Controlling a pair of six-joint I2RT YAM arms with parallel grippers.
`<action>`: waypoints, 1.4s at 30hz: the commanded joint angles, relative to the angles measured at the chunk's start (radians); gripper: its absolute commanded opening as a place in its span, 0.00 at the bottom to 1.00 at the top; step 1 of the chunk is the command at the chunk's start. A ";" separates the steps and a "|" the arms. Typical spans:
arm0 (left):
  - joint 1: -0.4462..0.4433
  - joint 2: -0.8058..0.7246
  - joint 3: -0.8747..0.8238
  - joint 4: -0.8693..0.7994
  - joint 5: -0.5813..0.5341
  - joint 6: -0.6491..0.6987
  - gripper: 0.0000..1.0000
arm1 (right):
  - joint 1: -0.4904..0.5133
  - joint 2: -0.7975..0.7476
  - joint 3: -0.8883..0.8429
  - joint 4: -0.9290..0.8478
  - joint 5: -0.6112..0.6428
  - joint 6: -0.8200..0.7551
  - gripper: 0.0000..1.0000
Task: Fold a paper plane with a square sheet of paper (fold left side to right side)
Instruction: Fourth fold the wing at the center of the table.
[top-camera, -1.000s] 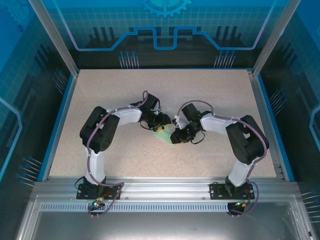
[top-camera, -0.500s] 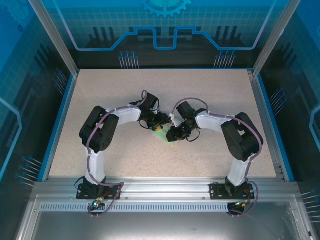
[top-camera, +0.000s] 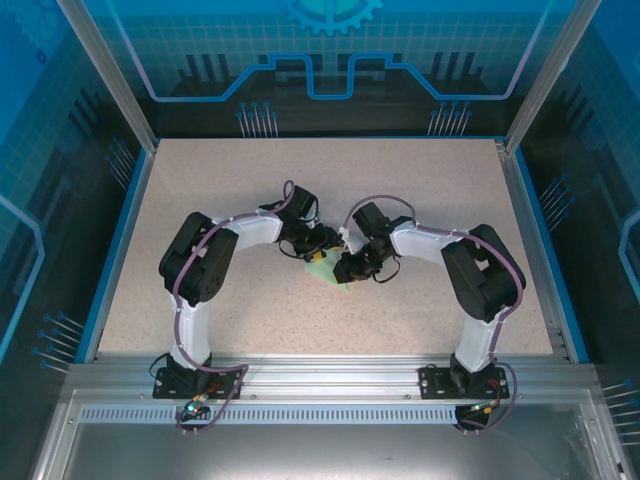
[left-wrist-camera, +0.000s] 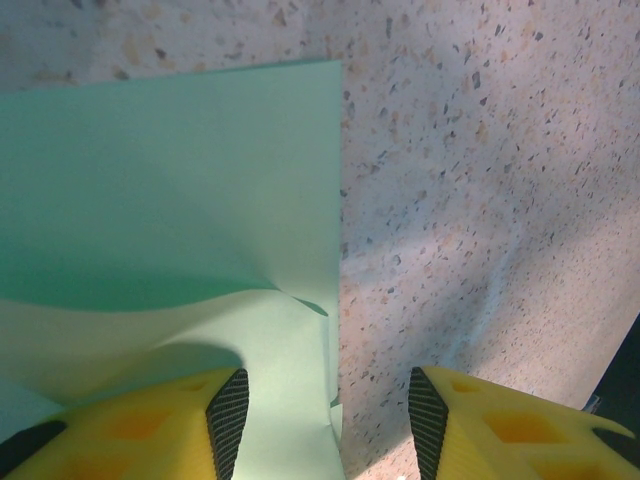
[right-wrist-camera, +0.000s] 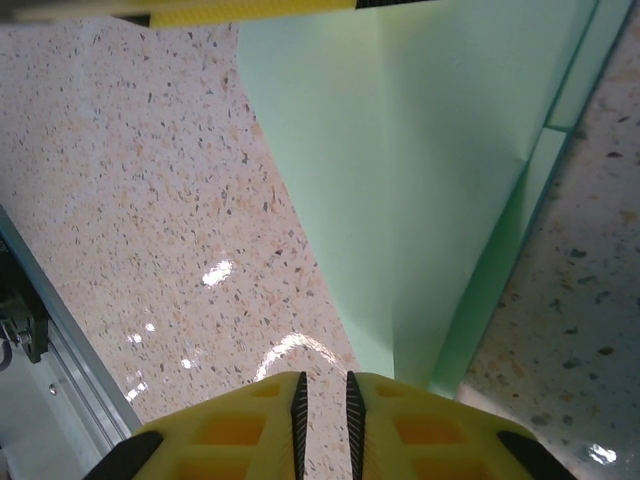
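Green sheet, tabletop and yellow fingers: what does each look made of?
Green sheet: thin matte paper, judging by its sharp creases and soft curl. Tabletop: hard speckled beige surface, stone-look laminate or composite; semi-gloss, since it reflects light. Fingers: probably yellow moulded plastic; their inner pads look like black ribbed rubber.

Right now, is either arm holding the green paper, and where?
No clear grip: left jaws open, one finger over the paper; right jaws nearly shut beside its tip.

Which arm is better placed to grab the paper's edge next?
Probably left: the left gripper is open astride an edge of the paper, while the right gripper has jaws nearly closed by its corner.
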 joint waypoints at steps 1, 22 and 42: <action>0.005 0.038 0.017 -0.040 -0.032 -0.013 0.52 | 0.013 0.059 0.019 -0.011 -0.036 -0.013 0.20; 0.059 0.074 0.091 -0.084 -0.015 0.047 0.56 | 0.008 0.169 -0.018 -0.109 0.119 -0.013 0.16; 0.192 0.154 0.227 -0.087 0.059 0.132 0.62 | 0.008 0.178 -0.013 -0.125 0.120 -0.025 0.16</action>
